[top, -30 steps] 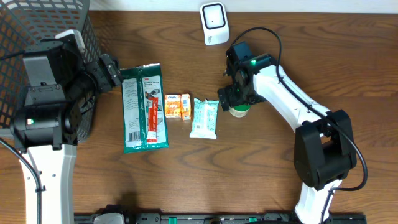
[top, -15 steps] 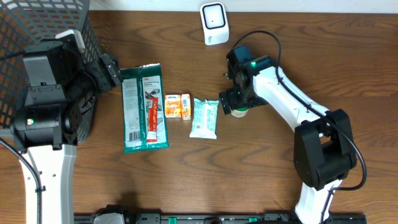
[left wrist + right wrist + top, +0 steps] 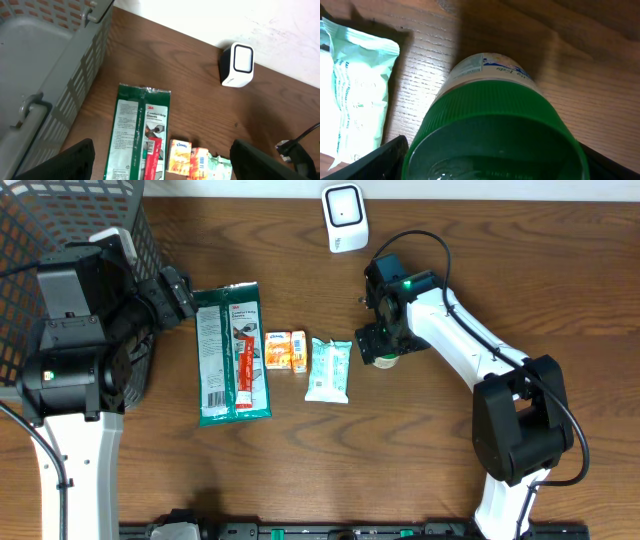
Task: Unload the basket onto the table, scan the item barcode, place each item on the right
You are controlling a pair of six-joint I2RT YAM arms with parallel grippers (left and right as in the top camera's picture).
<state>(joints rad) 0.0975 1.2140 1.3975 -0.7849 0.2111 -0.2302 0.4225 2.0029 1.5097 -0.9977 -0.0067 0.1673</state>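
**A:** Where is the bottle (image 3: pixel 487 70)?

**B:** It is on the counter (image 3: pixel 420 470), cap up, just to the right of the mint tissue pack (image 3: pixel 328 370). The two are close, but bare wood shows between them. It has a white body with a printed label and a ribbed green cap (image 3: pixel 490 115). No barcode shows from any view.

**A:** And the right gripper (image 3: pixel 376 345)?

**B:** It is directly over the bottle. In the wrist view its dark fingers (image 3: pixel 385 157) flank the cap, one on each side and very close to the rim. I cannot tell whether they press on it or merely bracket it.

**A:** The scanner (image 3: pixel 343 218)?

**B:** It is a small white unit standing at the far edge of the counter, behind the bottle and a little to its left, apart from everything else.

**A:** What is the left gripper (image 3: pixel 182 293) doing?

**B:** Its jaws are wide apart with nothing between them. It hangs beside the grey basket (image 3: pixel 40 210), at the top corner of the green glove pack (image 3: pixel 232 352).

**A:** What else is on the counter?

**B:** Two small orange Kleenex packs (image 3: pixel 285 350) lie side by side between the glove pack and the tissue pack, so the four items form a rough row.
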